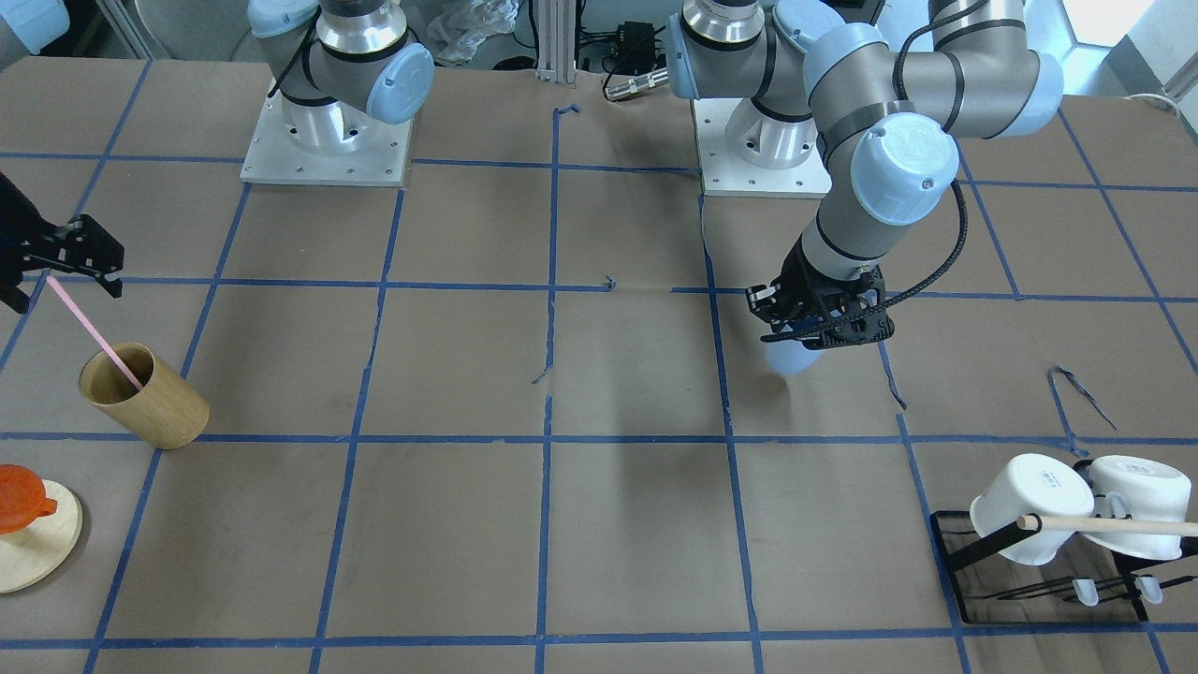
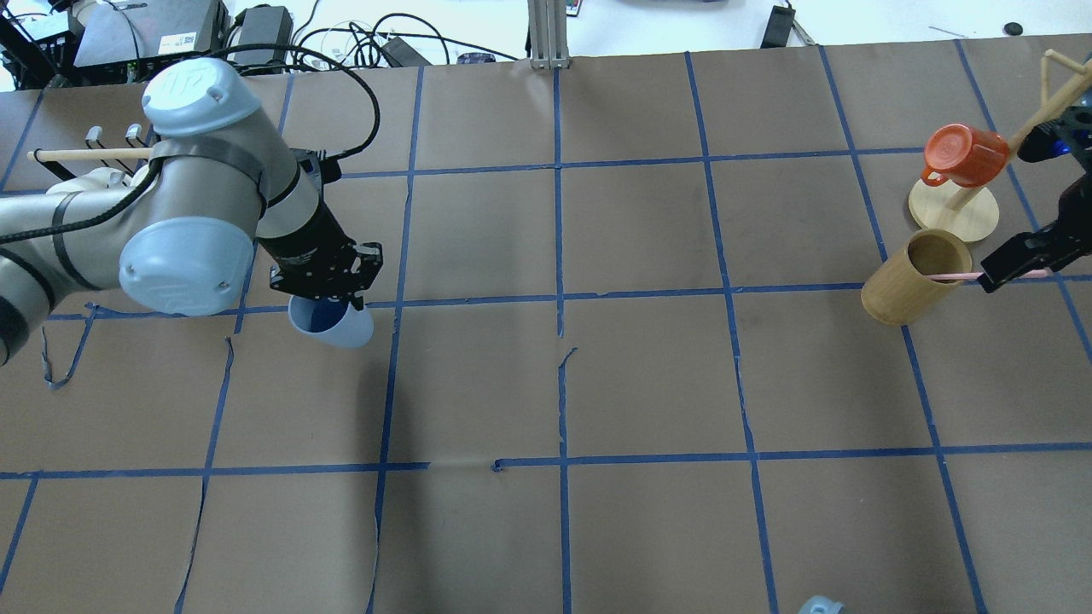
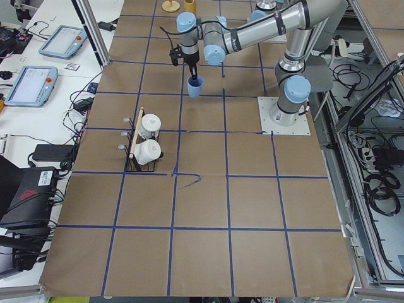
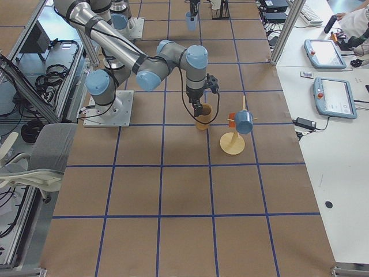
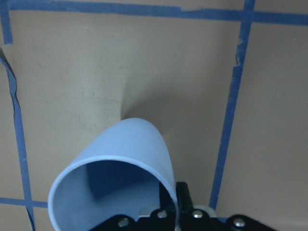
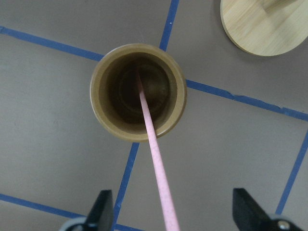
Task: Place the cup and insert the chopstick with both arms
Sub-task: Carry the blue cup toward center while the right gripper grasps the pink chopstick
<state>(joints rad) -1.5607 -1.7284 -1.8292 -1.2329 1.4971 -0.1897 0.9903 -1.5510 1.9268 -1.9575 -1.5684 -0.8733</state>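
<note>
My left gripper (image 2: 324,286) is shut on the rim of the pale blue cup (image 2: 331,322) and holds it tilted, well clear of the table. The cup also shows in the front view (image 1: 794,358) under the gripper (image 1: 824,323), and in the left wrist view (image 5: 115,168). The pink chopstick (image 6: 154,144) leans in a tan wooden cup (image 6: 138,91), its lower end inside. My right gripper (image 6: 173,211) is open, one finger either side of the stick's upper part. It shows at the table's far right (image 2: 1015,260), and in the front view (image 1: 84,257) with the stick (image 1: 94,332).
A round wooden mug stand (image 2: 954,213) with an orange mug (image 2: 964,153) stands just behind the wooden cup (image 2: 917,277). A black rack (image 1: 955,552) with two white mugs (image 1: 1029,505) and a wooden dowel (image 1: 1114,526) sits on the robot's left side.
</note>
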